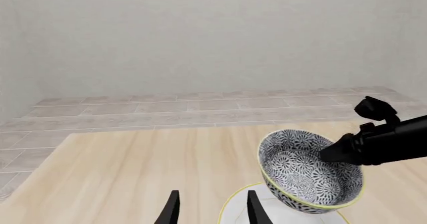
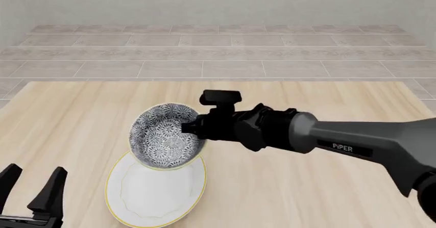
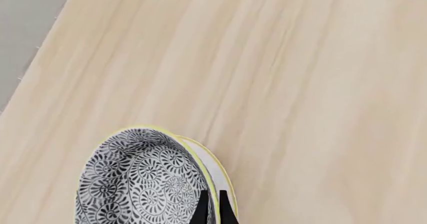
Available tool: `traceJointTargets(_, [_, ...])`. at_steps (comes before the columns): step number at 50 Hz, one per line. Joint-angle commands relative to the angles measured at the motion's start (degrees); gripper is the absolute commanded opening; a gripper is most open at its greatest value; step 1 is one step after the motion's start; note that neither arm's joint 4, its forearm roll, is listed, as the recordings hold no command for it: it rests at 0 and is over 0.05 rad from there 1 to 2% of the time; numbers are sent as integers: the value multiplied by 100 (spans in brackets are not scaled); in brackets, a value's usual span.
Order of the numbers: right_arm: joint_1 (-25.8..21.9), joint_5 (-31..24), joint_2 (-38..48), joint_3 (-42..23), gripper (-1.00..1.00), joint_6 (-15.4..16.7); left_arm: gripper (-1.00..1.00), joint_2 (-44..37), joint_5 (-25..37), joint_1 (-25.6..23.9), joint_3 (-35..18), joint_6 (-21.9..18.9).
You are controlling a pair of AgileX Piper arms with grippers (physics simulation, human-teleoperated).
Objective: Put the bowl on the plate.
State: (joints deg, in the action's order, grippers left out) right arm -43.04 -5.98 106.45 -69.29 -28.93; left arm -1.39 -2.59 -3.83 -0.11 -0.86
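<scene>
Worktop [image 2: 307,187] first: pale wood, w/ the plate [image 2: 155,192] lying flat near its front-left part and the held bowl just above it. Right arm [image 2: 354,141] reaches across from the right, its jaws [image 2: 193,127] clenched on the bowl [image 2: 167,135] at the rim on the arm's side, one finger inside and one outside (clearest in the right wrist view). Bowl is tilted, mouth tipped toward the camera, and hangs over the plate's far edge; can't tell if its foot touches the plate yet.

To do this well, I'd judge: level the bowl before lowering, bring it nearer over the plate's middle, since it's now off-centre toward the far rim, then go down slow and let go only once the foot sits flat. Dropping it tilted risks a roll off the edge. Left jaws [image 2: 32,190] stand spread apart, holding nothing, near the front-left corner, well clear.
</scene>
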Motion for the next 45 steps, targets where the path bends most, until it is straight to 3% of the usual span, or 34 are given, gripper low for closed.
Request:
traceJointTargets(1, [-17, 119, 253, -97, -100, -110, 100, -35, -30, 4, 0, -6])
traceJointTargets(45, [-291, 305, 782, -230, -100, -296, 100, -147, -150, 8, -3, -11])
